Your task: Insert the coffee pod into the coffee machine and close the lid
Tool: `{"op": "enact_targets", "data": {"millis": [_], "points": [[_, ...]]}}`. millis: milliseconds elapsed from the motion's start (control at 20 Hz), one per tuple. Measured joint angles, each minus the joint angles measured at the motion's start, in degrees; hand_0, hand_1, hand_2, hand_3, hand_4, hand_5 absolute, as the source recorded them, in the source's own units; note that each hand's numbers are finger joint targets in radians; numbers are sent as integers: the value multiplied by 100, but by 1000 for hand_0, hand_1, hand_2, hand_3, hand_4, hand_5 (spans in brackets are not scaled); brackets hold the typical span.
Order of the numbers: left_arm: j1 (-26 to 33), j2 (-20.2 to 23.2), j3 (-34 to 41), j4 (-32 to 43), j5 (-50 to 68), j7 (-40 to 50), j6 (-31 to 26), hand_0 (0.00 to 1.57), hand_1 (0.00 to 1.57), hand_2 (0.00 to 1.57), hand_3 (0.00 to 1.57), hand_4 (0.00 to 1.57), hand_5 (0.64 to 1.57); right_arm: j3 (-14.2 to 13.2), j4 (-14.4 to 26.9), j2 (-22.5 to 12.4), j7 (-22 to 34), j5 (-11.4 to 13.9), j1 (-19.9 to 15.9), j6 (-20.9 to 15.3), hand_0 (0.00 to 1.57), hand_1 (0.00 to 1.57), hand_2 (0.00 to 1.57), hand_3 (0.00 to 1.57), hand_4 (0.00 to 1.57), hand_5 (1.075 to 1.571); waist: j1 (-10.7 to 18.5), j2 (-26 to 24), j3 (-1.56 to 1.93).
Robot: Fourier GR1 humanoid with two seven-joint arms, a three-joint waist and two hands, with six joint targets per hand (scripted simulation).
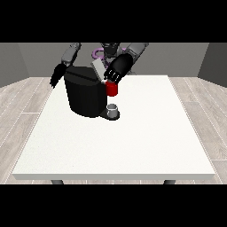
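- While the hand at the view's left (56, 76) hangs beside the coffee machine (86, 95), off the counter (133, 142), I cannot tell how its fingers lie.
- At the machine's top the lid (95, 68) stands tilted up, not yet closed.
- A red thing at the machine (111, 89) sits just under the hand at the view's right (118, 68), whose fingers look curled; what they hold is unclear.
- Below, a grey thing (113, 108) rests on the machine's base.
- Judged from this, lowering the lid squarely would serve best.
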Motion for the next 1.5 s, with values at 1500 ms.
{"op": "enact_targets", "data": {"millis": [1500], "points": [[-101,241,-143,73,-527,-649,799,1224,1224,1202,978,0,1571,67,-42,3,117,112,-226,-109,0,0,0,0,147,1571,-119,363,2]]}}
